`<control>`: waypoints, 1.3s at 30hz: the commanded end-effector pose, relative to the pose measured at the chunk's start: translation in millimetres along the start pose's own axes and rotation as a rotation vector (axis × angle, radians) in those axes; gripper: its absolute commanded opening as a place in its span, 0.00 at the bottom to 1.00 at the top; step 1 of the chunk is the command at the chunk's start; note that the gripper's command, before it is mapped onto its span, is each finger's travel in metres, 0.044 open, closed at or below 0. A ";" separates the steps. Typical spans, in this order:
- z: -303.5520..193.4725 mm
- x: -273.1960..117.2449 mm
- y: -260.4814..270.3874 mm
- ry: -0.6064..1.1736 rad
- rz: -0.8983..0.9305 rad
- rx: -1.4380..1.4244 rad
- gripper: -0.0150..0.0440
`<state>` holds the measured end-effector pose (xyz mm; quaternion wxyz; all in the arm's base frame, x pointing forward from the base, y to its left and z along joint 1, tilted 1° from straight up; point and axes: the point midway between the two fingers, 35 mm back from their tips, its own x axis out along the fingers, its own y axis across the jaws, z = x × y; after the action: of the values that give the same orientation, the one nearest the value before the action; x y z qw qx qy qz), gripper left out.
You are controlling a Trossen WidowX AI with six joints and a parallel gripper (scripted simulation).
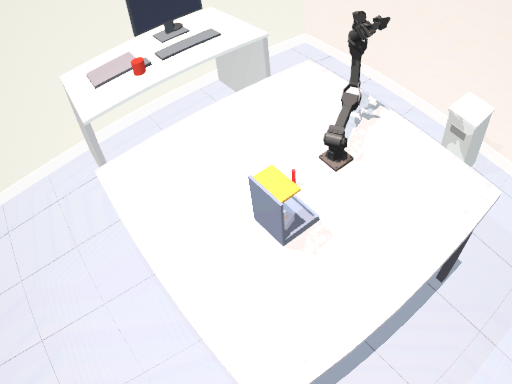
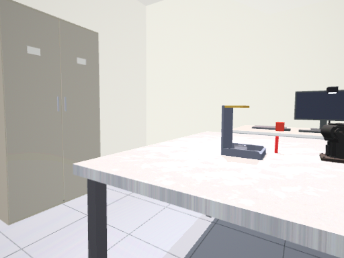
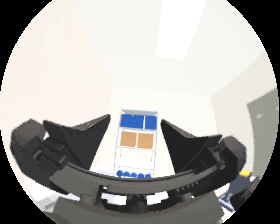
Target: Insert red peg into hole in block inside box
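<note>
A thin red peg (image 1: 293,176) (image 2: 276,144) stands upright on the table, beside the box and between it and the arm's base. The grey-blue box (image 1: 267,215) (image 2: 227,130) has a tall back wall and low rims. A flat yellow roof (image 1: 276,183) (image 2: 236,107) sticks out from the top of its back wall. The pale block (image 2: 240,147) sits low inside the box; its hole cannot be made out. My gripper (image 1: 387,21) (image 3: 135,120) is open and empty, raised high above the table behind the arm's base, far from the peg. It is out of frame in the exterior view.
The arm's base (image 1: 336,158) (image 2: 332,157) stands on the table near the peg. A separate desk (image 1: 120,94) behind holds a monitor (image 1: 165,5), a keyboard (image 1: 188,43) and a red mug (image 1: 138,66). The wrist view shows a distant shelf with blue bins (image 3: 132,121).
</note>
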<state>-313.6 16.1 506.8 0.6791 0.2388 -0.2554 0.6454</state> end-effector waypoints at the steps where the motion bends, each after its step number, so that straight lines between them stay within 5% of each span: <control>1: 0.2 0.5 -1.1 -0.001 -0.003 -0.003 0.98; 20: 11.6 44.5 -129.4 0.016 -0.311 -0.374 1.00; 39: -5.9 53.7 -265.4 0.243 -0.622 -0.777 1.00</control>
<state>-74.0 43.8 543.7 0.8887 -0.0106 -0.3278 0.3204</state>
